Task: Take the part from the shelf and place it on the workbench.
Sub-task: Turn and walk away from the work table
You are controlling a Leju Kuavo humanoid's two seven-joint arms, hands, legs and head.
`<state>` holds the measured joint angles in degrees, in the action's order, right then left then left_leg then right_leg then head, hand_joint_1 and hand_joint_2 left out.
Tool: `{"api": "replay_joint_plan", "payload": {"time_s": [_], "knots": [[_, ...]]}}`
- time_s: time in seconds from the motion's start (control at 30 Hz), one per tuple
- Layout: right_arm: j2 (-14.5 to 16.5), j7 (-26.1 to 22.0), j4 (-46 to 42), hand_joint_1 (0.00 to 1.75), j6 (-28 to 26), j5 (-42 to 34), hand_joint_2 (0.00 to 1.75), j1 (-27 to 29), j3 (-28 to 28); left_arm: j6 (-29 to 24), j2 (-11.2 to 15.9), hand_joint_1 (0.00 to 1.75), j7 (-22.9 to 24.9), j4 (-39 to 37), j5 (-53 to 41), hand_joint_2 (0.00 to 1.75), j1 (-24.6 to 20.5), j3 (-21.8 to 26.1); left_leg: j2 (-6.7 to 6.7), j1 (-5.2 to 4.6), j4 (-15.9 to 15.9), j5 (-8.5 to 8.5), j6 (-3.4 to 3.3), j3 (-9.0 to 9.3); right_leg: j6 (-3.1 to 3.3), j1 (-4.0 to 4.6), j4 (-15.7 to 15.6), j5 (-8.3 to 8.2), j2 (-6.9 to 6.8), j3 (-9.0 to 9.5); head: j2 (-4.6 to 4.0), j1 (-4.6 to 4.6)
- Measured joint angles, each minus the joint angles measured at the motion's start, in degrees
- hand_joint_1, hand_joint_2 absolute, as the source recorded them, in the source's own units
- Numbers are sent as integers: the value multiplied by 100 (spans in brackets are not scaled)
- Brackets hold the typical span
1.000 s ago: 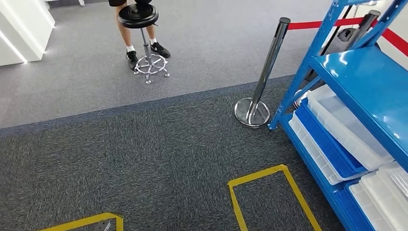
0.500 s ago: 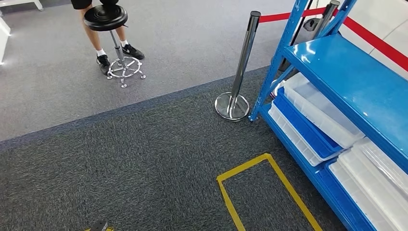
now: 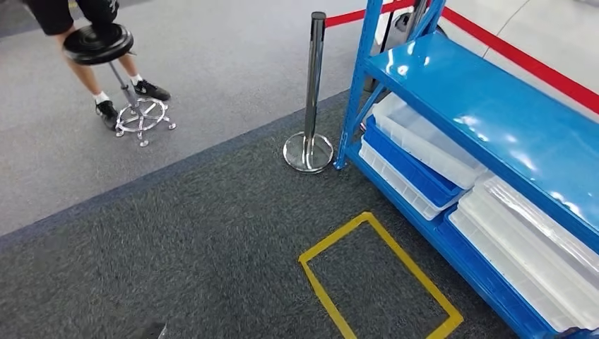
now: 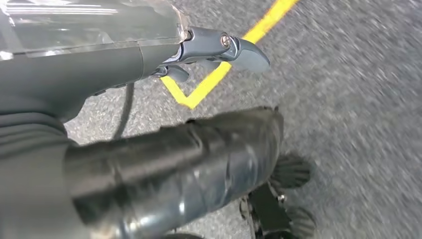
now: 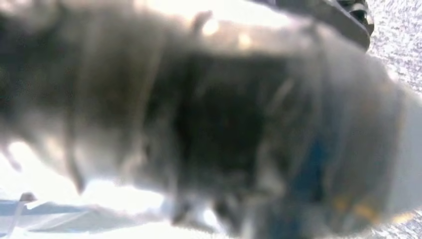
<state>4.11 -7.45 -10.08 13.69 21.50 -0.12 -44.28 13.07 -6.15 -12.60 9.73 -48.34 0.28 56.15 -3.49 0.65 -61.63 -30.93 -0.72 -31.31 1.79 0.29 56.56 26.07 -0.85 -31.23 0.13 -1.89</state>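
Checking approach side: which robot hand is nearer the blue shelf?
Right, likely. The blue shelf stands on the robot's right; left robot hand hangs over yellow floor tape, right robot hand is blurred.

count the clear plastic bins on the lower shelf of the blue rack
4 at least: one clear bin stacked on a blue bin, another beneath that, and two stacked nearer the camera. More may be hidden under the top shelf.

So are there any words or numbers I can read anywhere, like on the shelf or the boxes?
None can be read.
Shelf: plain blue, no label.
Bins: clear and blue, no writing visible.
Floor tape: a plain yellow outline, no text.
Right wrist view: too blurred to read anything.
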Motion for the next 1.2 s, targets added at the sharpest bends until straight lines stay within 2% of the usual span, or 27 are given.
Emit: {"api": "replay_joint_plan", "payload": {"time_s": [0.03,0.07,0.13,0.17,0.2,0.27,0.33,0.37,0.4,0.43,0.47,0.53,0.6,0.63,0.67,0.7,0.73,0.77,0.83,0.9,0.97,1.0,1.07,1.1,1.13,1.17,1.2], "knots": [[-2,-2,0,0,8,7,0,-8,0,10,-1,0,21,0,9,0,11,0,168,14,-311,-175,19,-144,7,-7,-15,-13,55,3,-1,-6],[-5,-2,0,0,10,18,0,-16,0,15,-1,0,34,0,18,0,21,1,258,20,-677,-353,36,-323,20,-12,-6,-16,122,-7,-1,-8],[-12,4,0,0,12,44,0,-23,0,16,1,0,50,0,24,0,38,2,297,28,-1195,-526,66,-590,24,-15,30,-8,251,-30,-2,-7],[-15,10,0,0,12,57,0,-24,0,13,1,0,52,0,22,0,41,2,299,32,-1249,-486,76,-632,19,-16,53,-1,314,-39,-1,-6],[-16,17,0,0,11,69,0,-24,0,8,1,0,52,0,13,0,40,2,303,39,-1117,-355,83,-585,6,-21,80,10,378,-46,-1,-7],[-18,33,0,0,10,86,0,-25,0,-10,1,0,49,0,-10,0,29,2,402,64,-471,34,96,-305,-42,-40,169,55,518,-68,-1,-7],[-21,43,-1,0,10,96,0,-26,0,-37,-5,0,42,0,-28,87,8,1,570,65,61,234,76,-66,-110,-44,273,109,638,-121,-1,-10],[-23,47,-1,0,10,98,0,-25,0,-54,-8,0,38,0,-35,131,-1,1,614,58,146,232,50,-32,-144,-45,305,119,685,-151,-1,-10],[-26,49,-1,0,10,100,0,-24,0,-71,-11,0,38,0,-43,175,-10,0,590,42,144,224,16,-34,-176,-42,313,116,730,-175,-1,-9],[-29,50,-1,0,11,105,0,-19,0,-89,-16,0,38,0,-54,175,-18,-1,526,47,156,238,-27,-31,-205,-45,312,107,774,-192,-1,-8],[-33,50,-1,0,12,114,0,-14,1,-115,-22,0,44,0,-72,175,-20,-1,465,48,180,255,-64,-26,-231,-46,335,115,733,-204,-1,-6],[-41,50,-2,0,10,139,0,-12,3,-177,-34,0,56,0,-117,87,-22,-2,342,57,230,285,-144,-12,-285,-43,585,278,476,-319,-1,15],[-42,50,-2,0,-12,159,0,-28,5,-232,-38,0,71,0,-143,0,-14,-2,225,48,245,287,-191,-11,-333,-55,1226,620,201,-628,-1,38],[-42,50,-2,0,-24,164,0,-35,6,-245,-38,0,80,0,-144,44,-11,-2,159,43,246,280,-201,-11,-350,-66,1577,758,153,-805,-1,36],[-42,50,-2,0,-35,167,0,-38,7,-254,-38,0,88,0,-141,87,-9,-2,94,42,245,269,-203,-6,-360,-76,1808,809,129,-925,-1,37],[-43,50,-2,0,-39,169,0,-35,7,-257,-38,0,93,0,-138,131,-12,-2,29,41,245,255,-201,7,-361,-83,1827,739,110,-938,-1,37],[-44,51,-2,0,-40,170,0,-31,7,-258,-38,0,96,0,-137,175,-18,-2,-29,40,245,238,-192,29,-350,-84,1612,570,81,-832,-2,38],[-45,58,-2,0,-44,173,0,-26,7,-258,-41,0,97,0,-137,175,-23,-2,-85,40,246,218,-178,58,-325,-77,1229,354,16,-637,-2,39],[-52,101,-3,0,-78,202,0,-33,7,-262,-52,0,111,0,-147,175,-29,-3,-191,28,250,176,-128,109,-237,-15,525,107,-207,-283,-2,36],[-61,191,-4,0,-141,273,0,-49,11,-276,-62,0,150,0,-177,87,-51,-8,-298,15,262,148,-70,145,-167,46,299,97,-287,-194,-2,30],[-70,256,-5,0,-209,370,0,-51,20,-287,-68,0,179,0,-225,0,-94,-14,-393,4,303,128,-10,207,-119,34,236,67,-148,-178,-1,27],[-74,239,-6,0,-239,440,0,-50,35,-287,-72,0,164,0,-257,0,-110,-20,-337,10,289,89,20,233,-93,15,179,47,-85,-140,-1,26],[-87,-86,-19,0,-245,668,0,-70,119,-267,-79,0,-113,3,-333,0,-139,-63,-30,31,-83,-152,65,95,-39,-33,82,-2,34,-68,-1,14],[-97,-405,-37,0,-219,812,0,-96,193,-244,-80,0,-389,14,-362,0,-160,-99,146,44,-446,-323,78,-77,-23,-36,71,-13,94,-66,-1,12],[-109,-785,-72,0,-185,963,0,-143,289,-207,-83,0,-716,41,-381,0,-201,-142,248,47,-841,-472,90,-294,-11,-38,79,-19,166,-78,-1,9],[-121,-1142,-123,0,-161,1090,0,-211,398,-150,-91,0,-1015,86,-380,0,-264,-186,289,50,-1136,-533,102,-473,-6,-38,91,-21,246,-89,-2,8],[-120,-1438,-204,0,-140,1184,0,-290,519,-57,-109,0,-1265,171,-341,0,-347,-235,305,51,-1245,-473,110,-571,-5,-38,107,-20,327,-94,-2,9]]}}
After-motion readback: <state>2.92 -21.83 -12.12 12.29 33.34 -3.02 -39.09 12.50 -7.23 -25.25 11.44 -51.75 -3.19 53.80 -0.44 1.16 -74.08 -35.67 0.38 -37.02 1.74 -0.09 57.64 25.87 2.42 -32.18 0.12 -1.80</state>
